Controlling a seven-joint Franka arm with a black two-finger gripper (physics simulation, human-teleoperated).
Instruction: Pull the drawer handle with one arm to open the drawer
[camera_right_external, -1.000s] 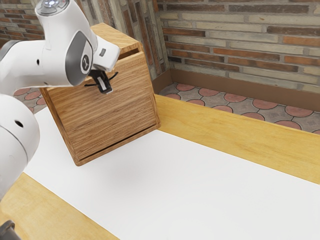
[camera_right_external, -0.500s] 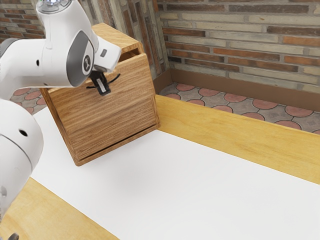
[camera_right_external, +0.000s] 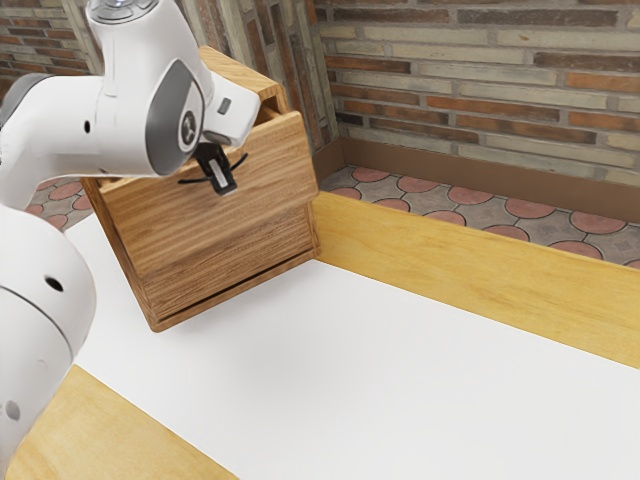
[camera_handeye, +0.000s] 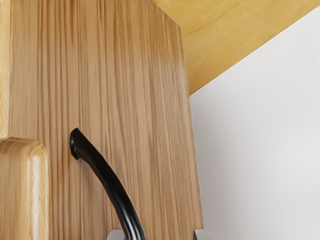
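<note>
The gripper (camera_right_external: 223, 185) hangs in front of the upper part of the cabinet (camera_right_external: 130, 240), its black fingers standing apart at the drawer handle (camera_right_external: 240, 158), with a gap between the bar and one of them. The handle is a thin black bar. In the exterior view its long axis runs across the width of the drawer (camera_right_external: 270, 150), rising from the exterior view's left toward its right, and it bows outward, away from the wood. In the wrist view the handle (camera_handeye: 105, 185) curves from its mount on the drawer front (camera_handeye: 100, 75) toward the hand.

The drawer is the upper one of the cabinet. Its front stands a little proud of the cabinet body, with a dark gap behind its top edge, so it is partly open. The wood grain of the front runs along the handle's direction.

The white arm (camera_right_external: 100, 120) comes in from the exterior view's left, above the cabinet. The cabinet stands turned at an angle on the white table (camera_right_external: 380, 380), near the table's wooden rim (camera_right_external: 480, 270). Beyond the rim are a tiled floor (camera_right_external: 520, 210) and a brick wall (camera_right_external: 480, 70).
</note>
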